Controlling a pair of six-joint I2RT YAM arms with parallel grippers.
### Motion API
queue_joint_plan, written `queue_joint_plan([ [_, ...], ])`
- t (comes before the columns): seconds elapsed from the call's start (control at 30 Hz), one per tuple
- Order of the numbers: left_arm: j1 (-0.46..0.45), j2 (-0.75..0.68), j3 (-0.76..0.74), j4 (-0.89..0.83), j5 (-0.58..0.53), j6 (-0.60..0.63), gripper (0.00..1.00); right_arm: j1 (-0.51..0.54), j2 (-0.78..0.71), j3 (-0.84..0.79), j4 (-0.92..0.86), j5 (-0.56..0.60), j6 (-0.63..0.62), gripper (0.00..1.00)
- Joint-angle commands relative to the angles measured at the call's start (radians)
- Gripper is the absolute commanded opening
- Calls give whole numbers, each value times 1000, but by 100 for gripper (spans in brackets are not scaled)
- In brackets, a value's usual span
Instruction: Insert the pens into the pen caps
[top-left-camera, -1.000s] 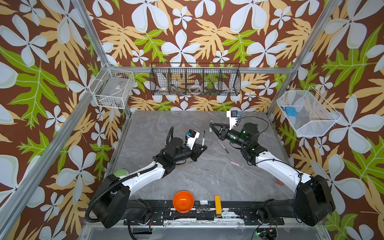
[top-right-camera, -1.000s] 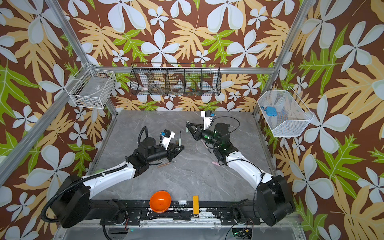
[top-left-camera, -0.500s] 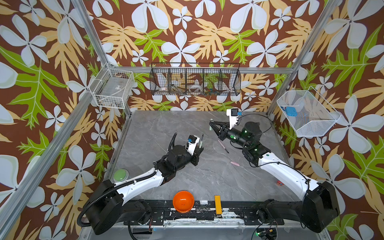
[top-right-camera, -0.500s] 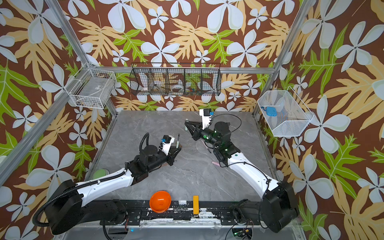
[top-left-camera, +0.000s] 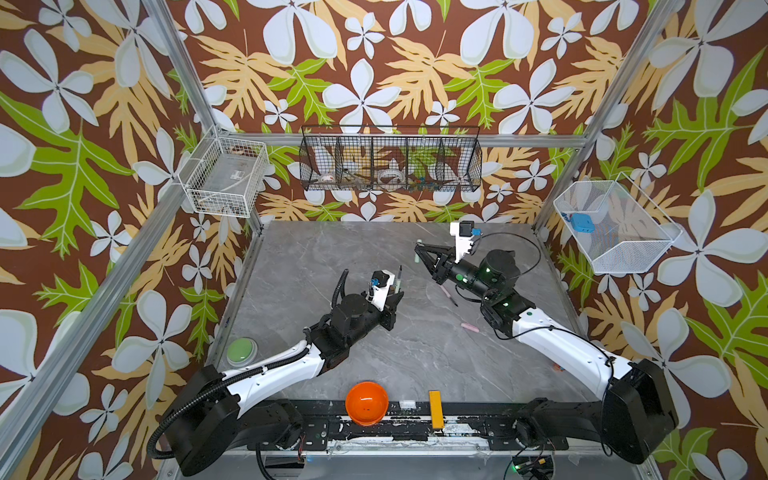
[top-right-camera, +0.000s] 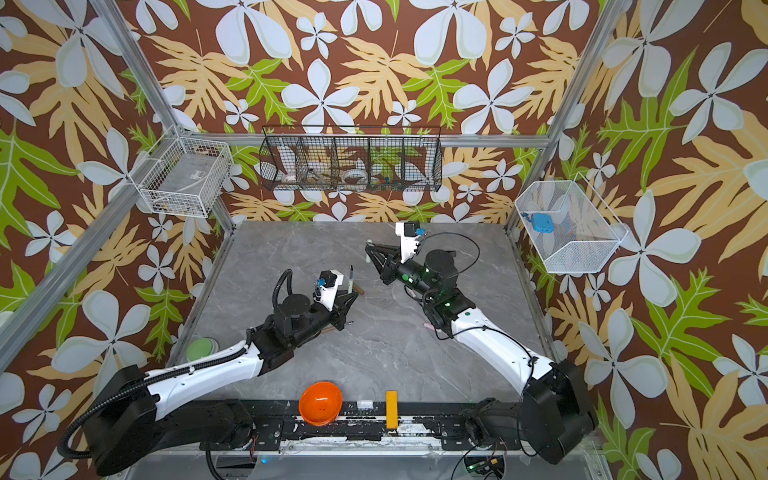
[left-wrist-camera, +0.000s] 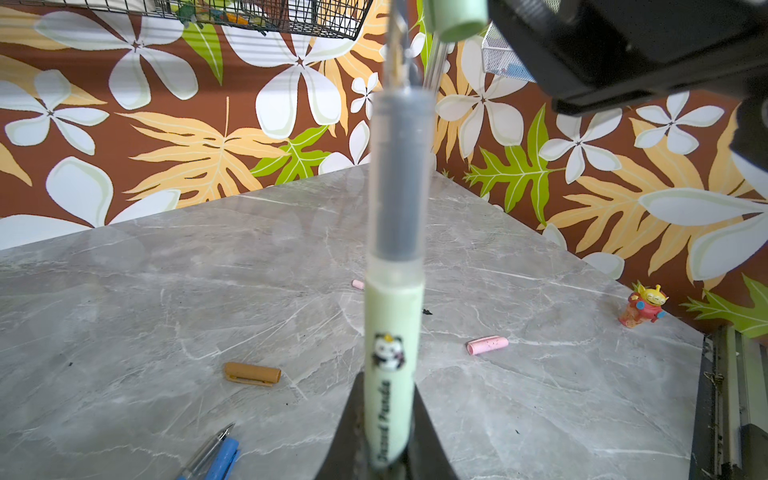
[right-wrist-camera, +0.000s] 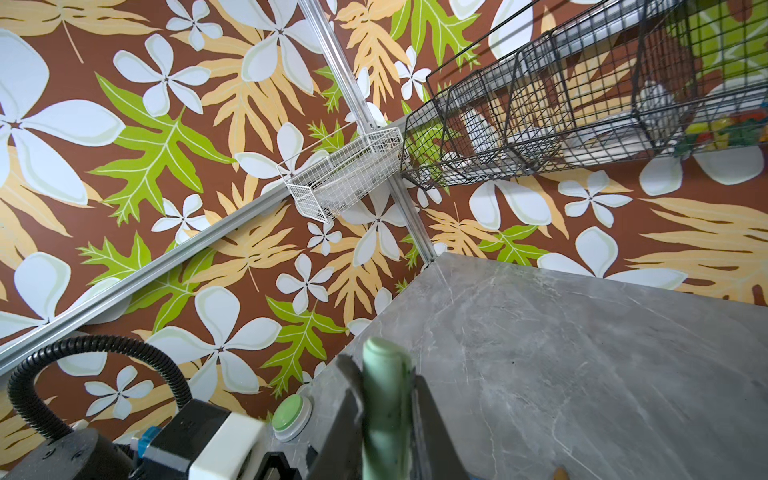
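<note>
**Jaws, left gripper** (left-wrist-camera: 388, 451): you have them clamped tight on the lower barrel of the pale green pen (left-wrist-camera: 395, 299). The pen stands upright with its thin tip uppermost, raised above the grey table (top-left-camera: 332, 257), near the centre in both top views.

**Jaws, right gripper** (right-wrist-camera: 384, 419): these are nearly closed and pinch the pale green cap (right-wrist-camera: 384, 390) by its sides. The cap's rounded end pokes out past the fingertips.

**Pen against cap:** in the left wrist view the cap's lower end hangs just above and beside the pen's tip, not yet over it. In both top views the two are near but apart.

**Loose on the table:**
- a brown cap (left-wrist-camera: 252, 373)
- a pink cap (left-wrist-camera: 487, 345)
- an uncapped blue pen (left-wrist-camera: 216, 453), at the edge of the left wrist view
- a pink pen (top-left-camera: 446, 291), partly under your right arm

**Other items:**
- a red toy figure (left-wrist-camera: 644, 305), by the wall
- an orange bowl (top-left-camera: 367, 402) and a yellow bar (top-left-camera: 435, 409), at the front rail
</note>
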Motion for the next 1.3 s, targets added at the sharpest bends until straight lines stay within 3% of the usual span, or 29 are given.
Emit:
queue_joint_plan([
  [0.0,0,-11,-5,34,3,-1,0,18,11,23,59,-22,4,18],
  [1.27,0,-7,2,28,27,-19,0,51,60,22,149,-56,26,18],
])
